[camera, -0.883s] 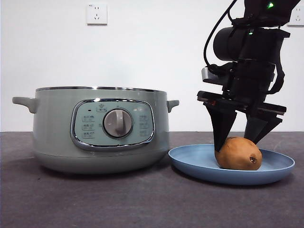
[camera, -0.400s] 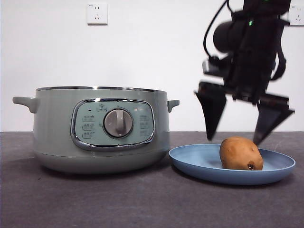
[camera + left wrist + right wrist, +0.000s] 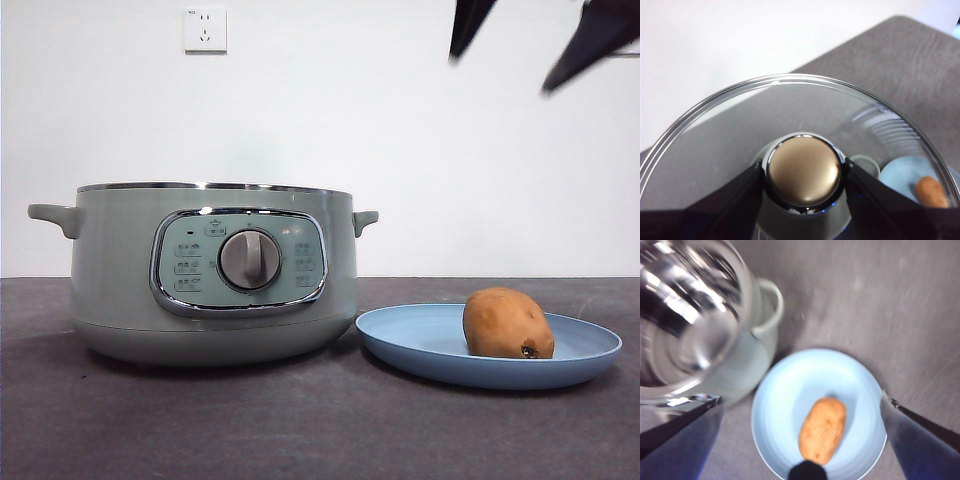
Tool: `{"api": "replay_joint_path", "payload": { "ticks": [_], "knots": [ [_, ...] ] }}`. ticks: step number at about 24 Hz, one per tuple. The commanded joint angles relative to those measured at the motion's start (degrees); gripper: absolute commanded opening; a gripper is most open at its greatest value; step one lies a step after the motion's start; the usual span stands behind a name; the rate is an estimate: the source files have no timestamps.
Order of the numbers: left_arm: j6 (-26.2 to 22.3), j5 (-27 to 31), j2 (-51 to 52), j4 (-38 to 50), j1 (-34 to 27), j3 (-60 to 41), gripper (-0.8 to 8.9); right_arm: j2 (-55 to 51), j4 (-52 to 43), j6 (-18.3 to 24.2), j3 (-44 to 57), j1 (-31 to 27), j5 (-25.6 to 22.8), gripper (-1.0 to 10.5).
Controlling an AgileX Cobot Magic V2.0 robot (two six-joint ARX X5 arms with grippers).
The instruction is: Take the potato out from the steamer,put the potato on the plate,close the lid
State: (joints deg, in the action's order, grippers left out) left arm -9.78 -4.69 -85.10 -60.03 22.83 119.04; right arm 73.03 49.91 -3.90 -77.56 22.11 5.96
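Observation:
The brown-orange potato (image 3: pixel 507 323) lies on the light-blue plate (image 3: pixel 420 345), just right of the pale-green steamer (image 3: pixel 210 270), whose top is uncovered. My right gripper (image 3: pixel 500 70) hangs open high above the plate, only its two black tips showing. Its wrist view looks down on the potato (image 3: pixel 822 430) on the plate (image 3: pixel 790 390), with the right gripper (image 3: pixel 800 397) apart from both. My left gripper (image 3: pixel 804 175) is shut on the knob (image 3: pixel 804 171) of the glass lid (image 3: pixel 730 135), held in the air. The lid (image 3: pixel 685 320) hovers over the steamer (image 3: pixel 752 365).
A grey table (image 3: pixel 320 430) carries the steamer and plate, with a white wall and a socket (image 3: pixel 205 30) behind. The steamer's side handle (image 3: pixel 365 219) points toward the plate.
The right gripper let go of the potato, opened, and rose from the plate to the top edge of the front view. The potato stays on the plate.

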Motion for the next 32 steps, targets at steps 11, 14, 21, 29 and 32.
{"api": "replay_joint_path", "payload": {
  "ticks": [11, 14, 21, 29, 32],
  "knots": [
    [2.8, -1.9, 0.7, 16.9, -0.4, -18.9, -0.08, -13.6, 3.8, -1.3, 0.1, 0.0, -0.5, 5.6],
    [4.1, -2.0, 0.7, 21.1, -0.4, -24.3, -0.08, -13.7, 5.0, -1.3, 0.1, 0.0, -0.8, 5.6],
    [5.7, -4.7, 0.8, 35.2, -0.4, -41.4, -0.08, -13.6, 6.8, -1.5, 0.1, 0.0, -4.1, 5.6],
    [7.3, -7.5, 0.7, 45.6, -0.3, -51.5, -0.08, -13.6, 7.0, -1.7, 0.1, 0.0, -4.8, 5.6],
    [8.3, -8.0, 0.7, 46.4, 0.1, -53.2, -0.08, -13.6, 7.0, -1.8, 0.1, 0.0, -4.8, 5.6]
  ]
}}
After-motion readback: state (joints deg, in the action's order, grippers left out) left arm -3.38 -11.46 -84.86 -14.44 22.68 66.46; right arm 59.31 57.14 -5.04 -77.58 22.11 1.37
